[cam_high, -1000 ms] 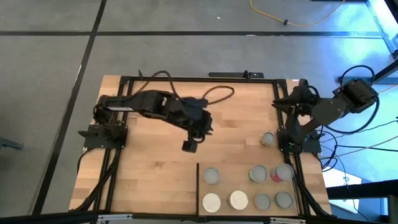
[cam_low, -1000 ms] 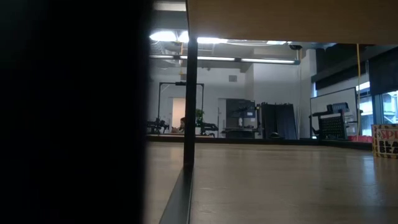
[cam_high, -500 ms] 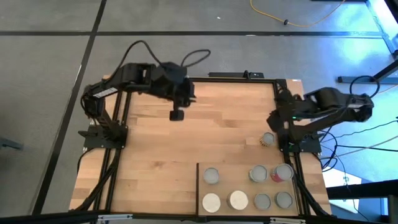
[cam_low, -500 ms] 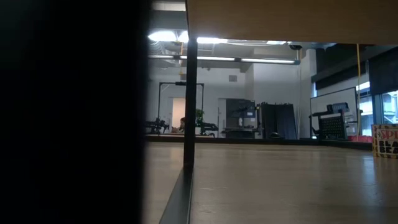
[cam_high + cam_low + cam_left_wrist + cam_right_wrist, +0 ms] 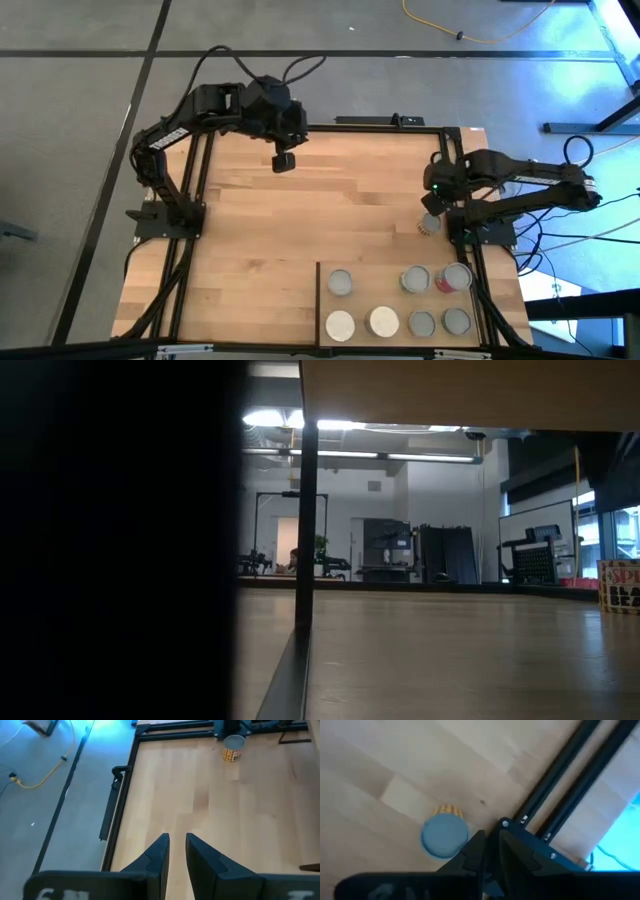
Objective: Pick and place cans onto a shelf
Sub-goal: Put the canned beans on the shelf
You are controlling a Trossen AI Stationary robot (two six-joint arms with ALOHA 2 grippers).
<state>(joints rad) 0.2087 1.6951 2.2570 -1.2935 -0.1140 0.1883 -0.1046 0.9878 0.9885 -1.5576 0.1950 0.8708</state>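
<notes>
Though not yet gripping, has swung the right gripper [image 5: 432, 200] out over the last loose can [image 5: 430, 223], well above it, fingers nearly together, empty. Needs opening first. Shelf [image 5: 380, 285] near, seven cans aboard. Left gripper [image 5: 284, 162] pulled well away, narrow, empty.

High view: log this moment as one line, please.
cans on shelf: seven | stray can: off shelf, on tabletop | right claw: shut, beside stray can | left claw: shut, empty, table's far edge
</notes>
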